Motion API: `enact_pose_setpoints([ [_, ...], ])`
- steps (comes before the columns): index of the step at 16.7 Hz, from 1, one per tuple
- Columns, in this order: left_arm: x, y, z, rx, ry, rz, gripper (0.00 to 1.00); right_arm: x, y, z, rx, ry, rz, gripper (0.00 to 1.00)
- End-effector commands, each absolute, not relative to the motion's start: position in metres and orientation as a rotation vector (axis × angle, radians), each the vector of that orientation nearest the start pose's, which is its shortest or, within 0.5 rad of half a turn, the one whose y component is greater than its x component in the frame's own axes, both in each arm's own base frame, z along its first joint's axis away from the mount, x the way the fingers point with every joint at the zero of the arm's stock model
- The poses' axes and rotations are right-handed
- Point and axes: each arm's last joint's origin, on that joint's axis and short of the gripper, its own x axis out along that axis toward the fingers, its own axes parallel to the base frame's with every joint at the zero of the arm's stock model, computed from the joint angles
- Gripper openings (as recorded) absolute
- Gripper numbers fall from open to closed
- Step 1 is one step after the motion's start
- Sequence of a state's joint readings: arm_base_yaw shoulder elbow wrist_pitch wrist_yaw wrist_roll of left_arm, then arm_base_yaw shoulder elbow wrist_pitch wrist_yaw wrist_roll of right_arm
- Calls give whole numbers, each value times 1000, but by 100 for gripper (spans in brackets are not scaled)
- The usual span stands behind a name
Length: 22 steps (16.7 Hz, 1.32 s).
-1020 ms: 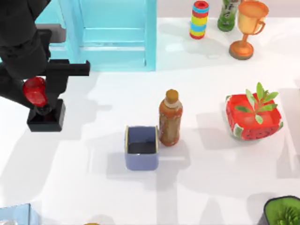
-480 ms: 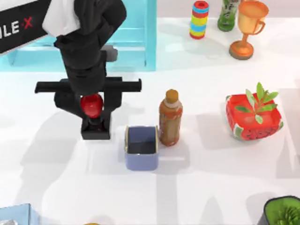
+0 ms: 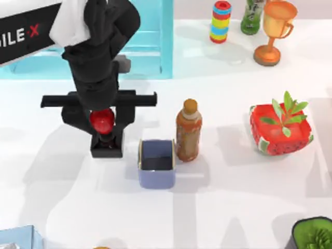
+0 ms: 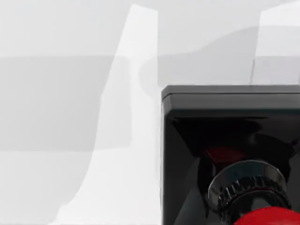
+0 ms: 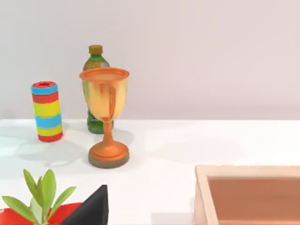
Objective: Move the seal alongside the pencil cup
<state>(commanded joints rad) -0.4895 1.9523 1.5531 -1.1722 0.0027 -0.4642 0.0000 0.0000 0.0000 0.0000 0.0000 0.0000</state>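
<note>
Seal (image 3: 105, 136) clenched in left jaws, just left of pencil cup (image 3: 156, 164); amber bottle (image 3: 189, 131) beyond

left claw (image 3: 102, 123), seal (image 3: 105, 136) carried beside pencil cup (image 3: 156, 163)

Amber bottle (image 3: 188, 130) mid-table; watermelon planter (image 3: 280, 129) right; orange trophy (image 3: 275, 31) behind.

A rendered tabletop (image 3: 233, 207) test scene, not a real room — plain white surface against a blank wall, scattered with unrelated props: a trophy cup (image 3: 274, 31), striped can (image 3: 221, 22), watermelon planter (image 3: 281, 129), amber bottle (image 3: 189, 130).
</note>
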Motion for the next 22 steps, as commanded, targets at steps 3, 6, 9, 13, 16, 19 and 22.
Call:
enact_pose_setpoints([
  [3, 331, -173, 202, 15, 1571, -16, 0, 106, -1, 160, 0, 0, 0, 100],
  [6, 331, -173, 202, 15, 1571, -16, 8, 106, -1, 160, 0, 0, 0, 100],
  [9, 331, -173, 202, 15, 1571, -16, 30, 106, -1, 160, 0, 0, 0, 100],
  [13, 331, -173, 202, 15, 1571, -16, 60, 106, -1, 160, 0, 0, 0, 100],
  [16, 331, -173, 202, 15, 1571, -16, 83, 106, -1, 160, 0, 0, 0, 100],
  [19, 331, -173, 202, 15, 1571, -16, 100, 106, -1, 160, 0, 0, 0, 100],
  [22, 331, -173, 202, 15, 1571, -16, 100, 106, -1, 160, 0, 0, 0, 100],
])
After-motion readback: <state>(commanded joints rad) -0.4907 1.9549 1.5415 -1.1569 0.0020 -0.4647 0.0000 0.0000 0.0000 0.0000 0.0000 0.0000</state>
